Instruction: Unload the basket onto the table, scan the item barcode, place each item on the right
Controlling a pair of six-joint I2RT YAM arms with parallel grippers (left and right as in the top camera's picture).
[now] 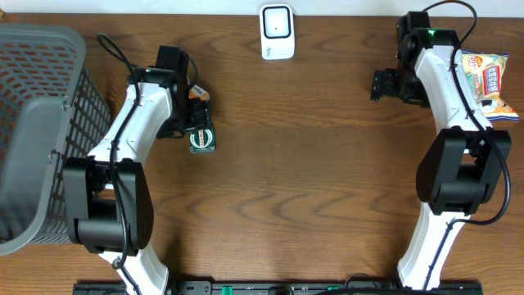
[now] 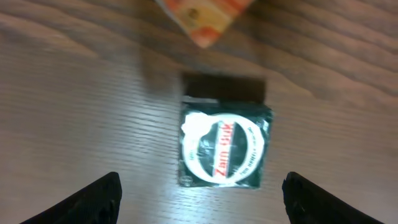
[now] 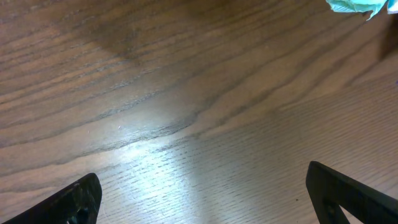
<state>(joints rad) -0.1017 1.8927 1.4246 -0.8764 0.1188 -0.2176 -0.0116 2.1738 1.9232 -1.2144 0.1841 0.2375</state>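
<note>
One readable label: "Zam-Buk" on green box [image 2: 225, 149]. Left gripper [image 2: 202, 202] hung just above box, spread wide, empty; right gripper [image 3: 202, 199] well away from box, gaping too.

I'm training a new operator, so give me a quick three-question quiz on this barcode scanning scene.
1. True or false: the left fingers are closed on the green box.
2. What stands at the far edge of the table, near the centre? A) white scanner B) red mug C) blue bowl
3. Which arm has the snack bag beside it?
Key: 1 false, they are open and not touching it; 2 A; 3 the right arm.
</note>
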